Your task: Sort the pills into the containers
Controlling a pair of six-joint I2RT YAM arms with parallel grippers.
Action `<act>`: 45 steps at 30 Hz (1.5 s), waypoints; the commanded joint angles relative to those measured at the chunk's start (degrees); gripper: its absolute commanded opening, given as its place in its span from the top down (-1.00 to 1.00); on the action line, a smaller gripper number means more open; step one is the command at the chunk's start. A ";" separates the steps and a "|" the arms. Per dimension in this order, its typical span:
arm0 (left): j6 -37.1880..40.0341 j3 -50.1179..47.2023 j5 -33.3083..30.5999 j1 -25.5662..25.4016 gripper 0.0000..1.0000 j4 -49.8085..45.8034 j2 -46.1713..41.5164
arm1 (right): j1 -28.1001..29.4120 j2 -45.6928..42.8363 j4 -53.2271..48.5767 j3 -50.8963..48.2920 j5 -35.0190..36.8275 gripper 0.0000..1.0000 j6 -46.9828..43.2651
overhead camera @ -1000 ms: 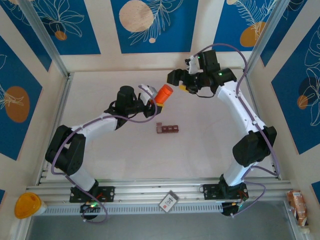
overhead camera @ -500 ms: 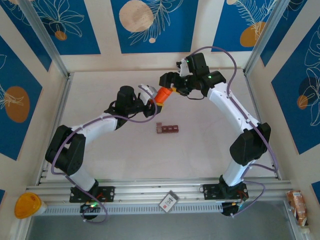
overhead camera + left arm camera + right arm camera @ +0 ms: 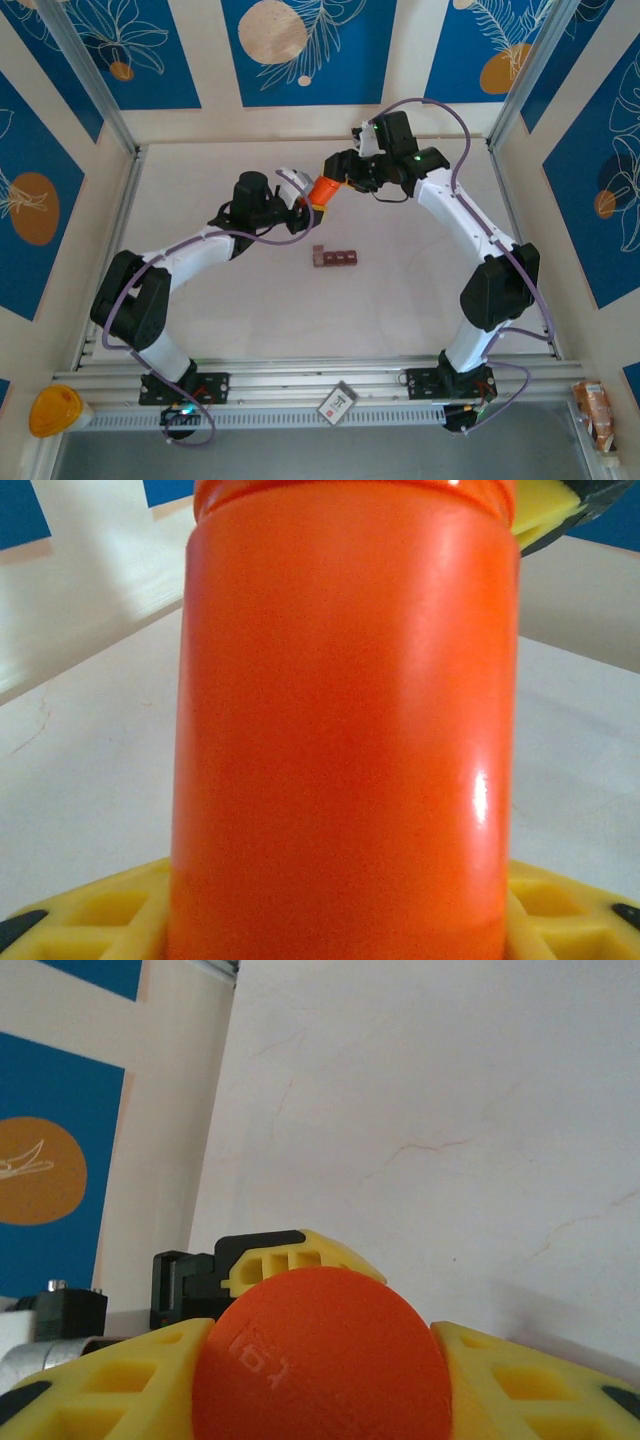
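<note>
An orange cylindrical bottle [image 3: 323,189] is held tilted above the table, my left gripper [image 3: 303,208] shut on its lower body. In the left wrist view the bottle [image 3: 345,730] stands between yellow fingers [image 3: 90,910]. My right gripper [image 3: 337,172] has come in from the right onto the bottle's cap [image 3: 320,1360], with its yellow fingers [image 3: 110,1380] pressed against both sides of the cap. The containers [image 3: 336,258], a dark reddish-brown strip of four compartments, lie on the table below the bottle. The pills are hidden.
The white table [image 3: 400,310] is fenced by aluminium posts and blue-patterned walls. Outside the front rail lie a small card [image 3: 338,400], a yellow-orange object [image 3: 55,410] at the left and a small box [image 3: 595,415] at the right.
My right arm has swung left to the bottle's cap and its jaws have narrowed onto it. The left arm and the bottle have stayed where they were.
</note>
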 commanded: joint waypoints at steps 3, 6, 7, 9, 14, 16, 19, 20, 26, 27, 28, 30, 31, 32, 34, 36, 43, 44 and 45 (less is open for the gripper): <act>-3.85 0.77 5.86 -0.05 1.00 4.97 -1.94 | -3.11 -3.21 11.88 -6.54 -17.13 -0.02 -12.27; -6.80 0.78 8.66 0.14 1.00 6.74 -1.91 | -5.19 -4.98 19.24 -10.43 -25.13 -0.07 -14.22; -7.50 0.83 8.99 0.23 1.00 7.04 -1.85 | -5.53 -4.91 19.80 -10.42 -25.91 -0.08 -13.99; -7.64 0.95 8.77 0.27 1.00 6.48 -1.89 | -5.28 -4.56 18.49 -9.26 -25.34 -0.21 -12.84; -3.91 1.03 5.50 0.28 1.00 3.53 -1.96 | -4.22 -6.63 13.88 -7.41 -13.34 -0.76 -7.26; -2.15 1.23 3.91 0.16 1.00 1.93 -2.02 | -4.43 -7.19 11.38 -6.68 -7.85 -0.81 -3.47; 0.16 0.96 1.03 0.19 1.00 1.17 -2.26 | -4.29 -7.04 6.40 -5.17 -0.12 -0.82 2.89; 0.78 0.78 0.11 0.17 1.00 1.09 -2.38 | -4.18 -6.85 5.08 -4.63 1.43 -0.82 4.81; 3.01 1.21 -1.66 0.14 1.00 -0.23 -2.23 | -2.38 -5.23 3.92 -3.06 4.57 -0.82 9.46; 3.06 1.28 -1.70 0.14 1.00 -0.34 -2.12 | -2.03 -4.75 3.91 -2.75 4.40 -0.82 9.49; 3.06 1.32 -1.63 0.16 1.00 -0.34 -2.04 | -1.70 -4.14 3.76 -2.27 4.37 -0.82 9.51; 3.06 1.48 -1.64 0.06 1.00 -0.34 -2.02 | -1.04 -3.19 3.42 -1.51 4.38 -0.81 9.47; 3.06 1.57 -1.60 0.06 1.00 -0.34 -1.95 | -0.76 -2.85 3.50 -1.32 4.25 -0.80 9.57; 2.96 1.49 -1.59 0.05 1.00 -0.35 -1.93 | -0.43 -2.58 3.85 -1.22 4.03 -0.79 9.57; 2.93 1.51 -1.51 0.05 1.00 -0.43 -1.85 | 0.02 -2.31 4.15 -1.07 3.70 -0.73 9.51; 2.86 1.55 -1.48 0.02 1.00 -0.34 -1.91 | 0.46 -1.95 4.16 -0.88 3.25 -0.67 9.43; 2.25 1.40 -1.30 -0.03 1.00 0.09 -1.79 | 0.93 -1.55 4.81 -1.74 1.96 -0.36 9.13; 2.26 1.33 -1.33 -0.04 1.00 0.23 -1.78 | 1.00 -1.42 4.96 -1.88 1.60 -0.30 9.10; 2.10 1.25 -1.33 0.04 1.00 0.34 -1.79 | 1.06 -1.42 5.09 -1.99 1.29 -0.26 8.91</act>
